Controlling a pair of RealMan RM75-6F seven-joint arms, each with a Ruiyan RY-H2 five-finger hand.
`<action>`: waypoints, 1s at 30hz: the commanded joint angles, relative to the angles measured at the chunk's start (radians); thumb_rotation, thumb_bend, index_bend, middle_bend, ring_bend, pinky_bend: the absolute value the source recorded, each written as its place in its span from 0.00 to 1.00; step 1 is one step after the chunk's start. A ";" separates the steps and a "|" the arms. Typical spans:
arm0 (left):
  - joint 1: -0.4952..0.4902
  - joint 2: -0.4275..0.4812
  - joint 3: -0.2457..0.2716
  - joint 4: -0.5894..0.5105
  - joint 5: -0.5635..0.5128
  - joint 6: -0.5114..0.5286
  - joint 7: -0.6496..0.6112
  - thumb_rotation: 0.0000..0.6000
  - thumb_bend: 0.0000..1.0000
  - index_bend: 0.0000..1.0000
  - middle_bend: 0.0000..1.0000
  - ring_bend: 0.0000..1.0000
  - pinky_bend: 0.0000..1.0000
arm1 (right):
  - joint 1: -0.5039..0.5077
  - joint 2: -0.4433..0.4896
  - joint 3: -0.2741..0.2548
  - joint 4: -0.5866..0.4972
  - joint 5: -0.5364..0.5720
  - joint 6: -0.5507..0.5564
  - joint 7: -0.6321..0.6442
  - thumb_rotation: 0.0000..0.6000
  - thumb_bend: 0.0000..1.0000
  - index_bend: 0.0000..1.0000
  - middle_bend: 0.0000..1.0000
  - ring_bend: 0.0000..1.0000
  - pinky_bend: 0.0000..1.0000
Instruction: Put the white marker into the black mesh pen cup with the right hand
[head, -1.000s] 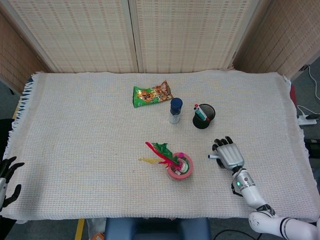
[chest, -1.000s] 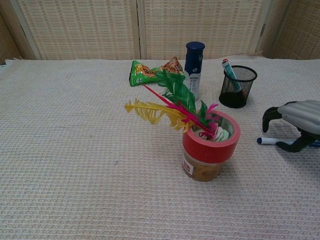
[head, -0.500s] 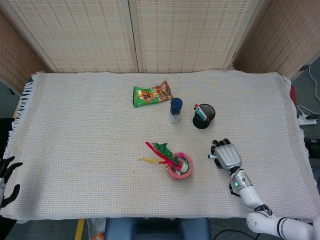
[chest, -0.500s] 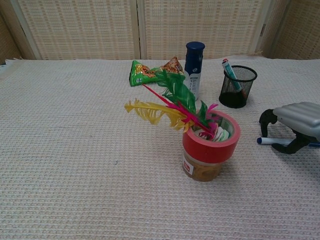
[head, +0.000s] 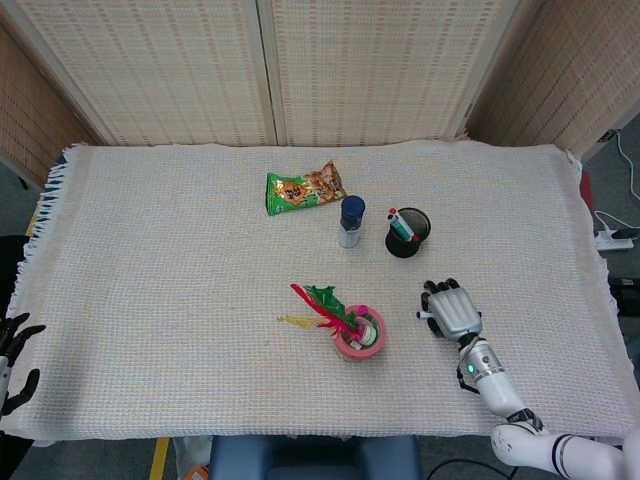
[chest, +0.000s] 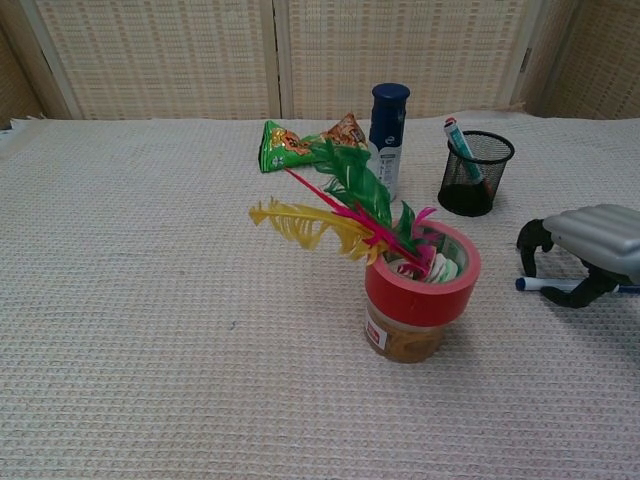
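Black fingers (chest: 536, 238) of the right hand (chest: 590, 240) curl down over the white marker (chest: 550, 285), not clearly gripping it.

Right hand (head: 453, 310) palm-down on the surface (head: 150, 250), over the white marker (head: 424, 315). Black mesh pen cup (head: 408, 232) stands beyond it, apart. Left hand (head: 12, 355) at the surface's edge.

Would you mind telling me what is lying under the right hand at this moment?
Under the right hand lies the white marker on the cloth, its blue-capped end poking out toward the red tape roll. The middle of the marker is covered by the hand.
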 joint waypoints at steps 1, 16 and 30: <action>0.000 0.001 0.001 -0.001 0.001 -0.001 0.001 1.00 0.42 0.22 0.06 0.00 0.19 | 0.001 -0.002 -0.002 0.003 0.002 -0.004 -0.004 1.00 0.33 0.51 0.22 0.27 0.22; 0.000 0.000 0.000 -0.001 0.001 -0.001 0.001 1.00 0.42 0.22 0.06 0.00 0.20 | 0.001 0.009 0.009 -0.024 -0.036 0.030 0.042 1.00 0.33 0.51 0.23 0.29 0.24; 0.006 0.004 0.002 -0.009 0.013 0.016 0.004 1.00 0.42 0.22 0.06 0.00 0.21 | -0.007 0.132 0.088 -0.115 -0.269 0.163 0.642 1.00 0.33 0.51 0.24 0.30 0.26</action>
